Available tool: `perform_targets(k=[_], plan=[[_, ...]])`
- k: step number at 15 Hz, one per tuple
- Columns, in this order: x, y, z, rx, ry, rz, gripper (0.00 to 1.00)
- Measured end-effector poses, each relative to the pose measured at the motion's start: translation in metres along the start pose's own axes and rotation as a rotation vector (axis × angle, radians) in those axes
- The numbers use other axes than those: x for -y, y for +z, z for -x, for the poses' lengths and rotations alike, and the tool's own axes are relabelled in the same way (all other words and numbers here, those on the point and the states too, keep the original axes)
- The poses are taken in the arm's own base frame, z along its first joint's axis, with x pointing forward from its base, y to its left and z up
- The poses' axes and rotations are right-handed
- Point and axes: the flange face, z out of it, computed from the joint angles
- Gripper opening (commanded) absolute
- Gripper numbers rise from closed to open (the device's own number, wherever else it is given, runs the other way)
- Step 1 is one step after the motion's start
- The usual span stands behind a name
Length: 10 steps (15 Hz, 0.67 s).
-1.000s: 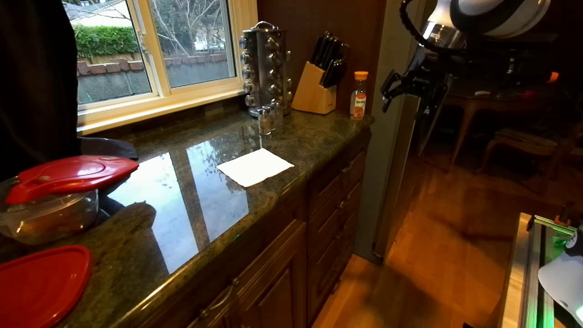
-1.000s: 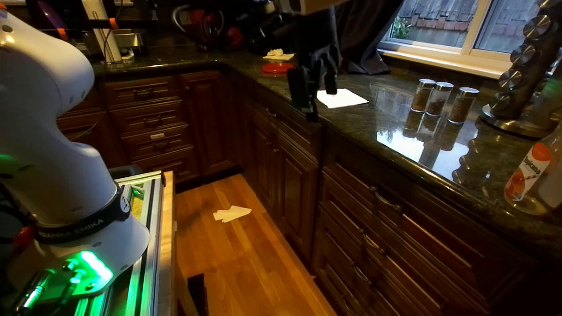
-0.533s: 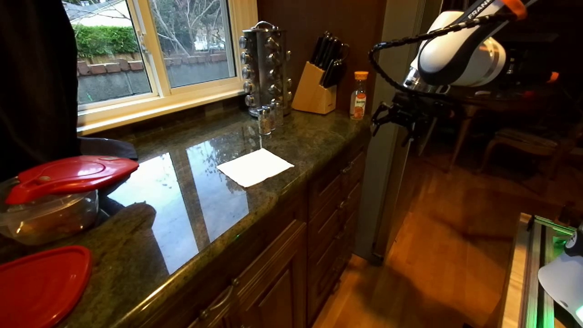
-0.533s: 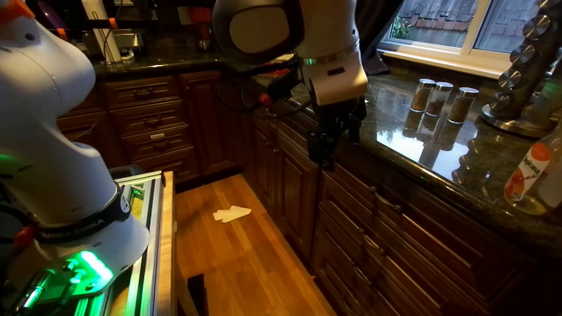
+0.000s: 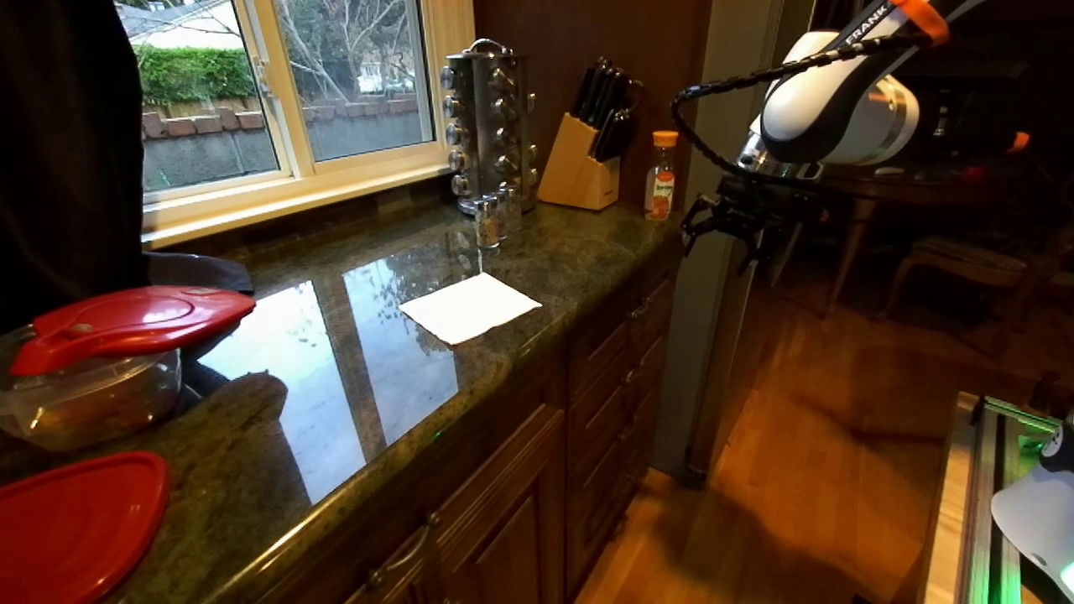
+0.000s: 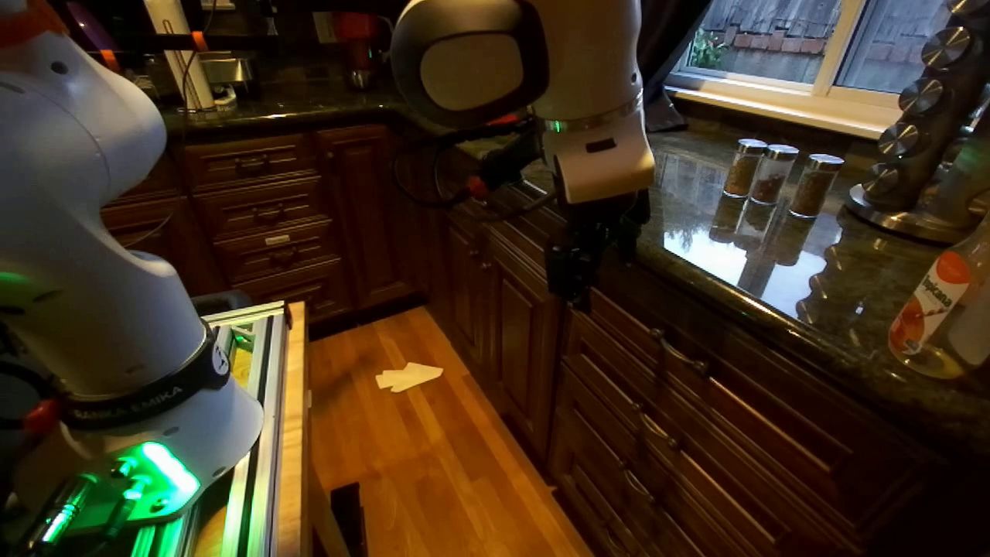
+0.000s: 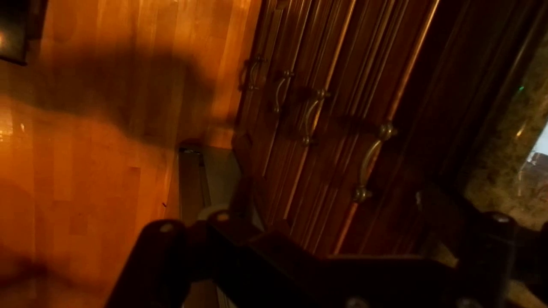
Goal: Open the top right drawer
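Note:
The top right drawer [image 6: 754,388] has a dark brown wood front and sits flush in its cabinet, just under the counter edge. Its curved metal handle [image 7: 370,164] appears in the wrist view between the dark fingers, but farther off. In an exterior view that same handle [image 5: 642,309] is lower than my gripper [image 5: 718,252]. My gripper [image 6: 597,277] hangs in front of the cabinets near counter height, apart from the handle, with its fingers spread and nothing held. The wrist view is very dark, so the fingertips are hard to make out.
Several narrower drawers with like handles lie below. On the granite counter [image 5: 554,277] stand spice jars [image 6: 773,174], a juice bottle [image 6: 932,302], a knife block [image 5: 579,164] and a white sheet [image 5: 470,309]. A paper scrap [image 6: 410,376] lies on the floor.
Over the last second my gripper has come down and across toward the right-hand drawer stack, mostly in the first half; since then it has shifted only slightly. The drawer has stayed put.

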Motion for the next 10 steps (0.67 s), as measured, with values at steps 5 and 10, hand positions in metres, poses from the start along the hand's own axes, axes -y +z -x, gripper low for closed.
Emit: perform_targets(k=[5,10], plan=[[-0.006,0.037,-0.012,0.041,0.069,0.028,1.0],[-0.002,0.068,-0.03,0.05,0.169,-0.013,1.0]])
